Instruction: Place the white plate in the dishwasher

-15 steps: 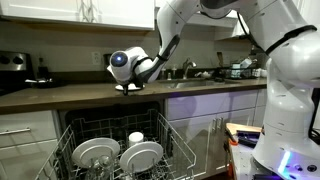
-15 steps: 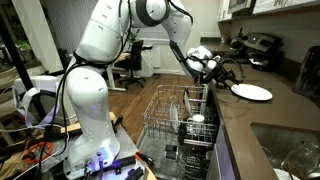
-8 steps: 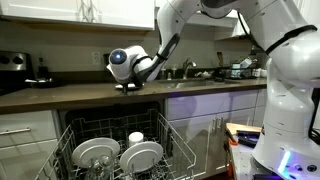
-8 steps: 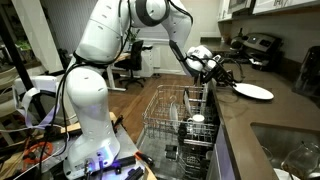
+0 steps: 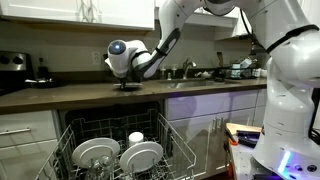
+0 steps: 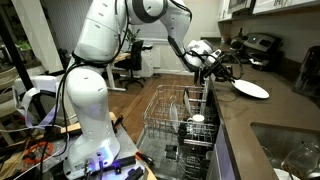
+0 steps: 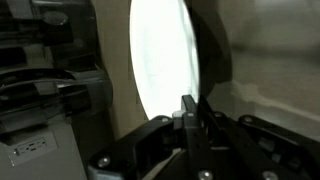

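Colour key: round glossy white plate [image 7: 165, 60], plain bright white with no pattern; slim metal-fingered gripper [image 7: 189, 108], black; jointed robot arm [image 5: 290, 70], white shells with dark grey joints and a blue-violet glow at the base; built-in dishwasher [image 5: 110, 122], dark interior; wire rack [image 5: 178, 140], pale grey-white; racked round dinner plates [image 5: 141, 155] and small cup [image 5: 136, 137], white and unpatterned; long countertop [image 5: 60, 95], dark brown; flat-fronted cabinet drawers [image 5: 25, 135], white; plank floor [image 6: 140, 95], warm brown.
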Controlling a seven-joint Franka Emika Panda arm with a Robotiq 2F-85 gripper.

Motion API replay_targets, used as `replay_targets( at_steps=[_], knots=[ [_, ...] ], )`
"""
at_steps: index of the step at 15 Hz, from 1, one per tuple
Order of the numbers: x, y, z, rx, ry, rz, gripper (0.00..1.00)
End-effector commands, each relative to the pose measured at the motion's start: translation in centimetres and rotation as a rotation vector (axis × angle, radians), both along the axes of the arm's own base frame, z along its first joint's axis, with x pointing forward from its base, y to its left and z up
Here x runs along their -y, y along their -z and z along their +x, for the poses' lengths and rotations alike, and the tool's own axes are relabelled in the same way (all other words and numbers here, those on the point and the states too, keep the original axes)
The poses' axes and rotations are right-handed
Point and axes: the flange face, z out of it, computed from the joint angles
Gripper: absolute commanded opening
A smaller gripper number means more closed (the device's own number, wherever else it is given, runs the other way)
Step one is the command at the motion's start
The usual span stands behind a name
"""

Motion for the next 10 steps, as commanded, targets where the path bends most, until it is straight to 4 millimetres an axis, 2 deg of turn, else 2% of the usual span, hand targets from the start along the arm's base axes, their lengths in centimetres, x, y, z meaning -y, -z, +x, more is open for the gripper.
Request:
replay_targets(
  at_steps=[1, 10],
  knots=[
    [-1.5, -1.7, -0.7, -0.010, -0.031, 0.018, 0.07],
    [-6.3, -0.8, -0.9, -0.025, -0.089, 0.019, 0.07]
  ],
)
